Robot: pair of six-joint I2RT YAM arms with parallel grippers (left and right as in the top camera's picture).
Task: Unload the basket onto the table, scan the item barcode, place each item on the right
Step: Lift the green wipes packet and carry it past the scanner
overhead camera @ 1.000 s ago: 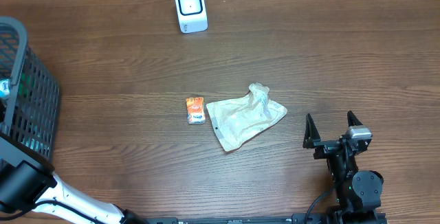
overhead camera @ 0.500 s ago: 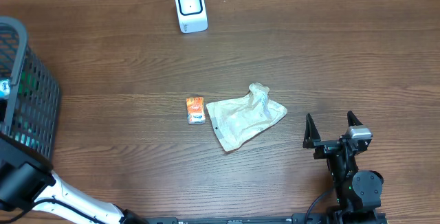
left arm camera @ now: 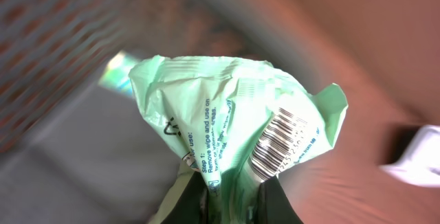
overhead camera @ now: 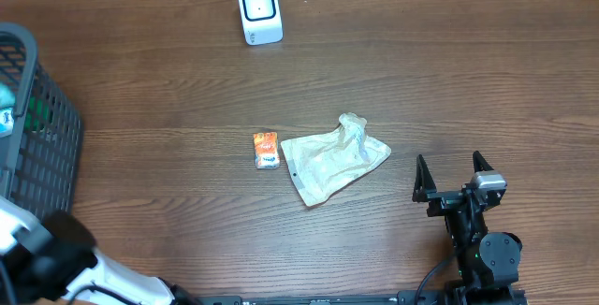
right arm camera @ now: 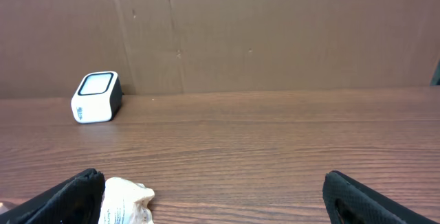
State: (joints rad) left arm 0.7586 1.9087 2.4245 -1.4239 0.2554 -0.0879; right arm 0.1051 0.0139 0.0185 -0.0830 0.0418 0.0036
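In the left wrist view my left gripper is shut on the lower end of a pale green wipes packet. The packet's barcode faces the camera on its right side, and the background behind it is motion-blurred. The white scanner stands at the far edge of the table, and shows as a small box in the right wrist view. My right gripper rests open at the near right with nothing between its fingers.
A dark mesh basket stands at the left edge. Mid-table lie a small orange packet and a crumpled beige bag. A brown cardboard wall backs the table.
The left arm at the bottom-left corner has shifted and now shows blurred in the overhead view. The right arm and the things on the table have not moved.
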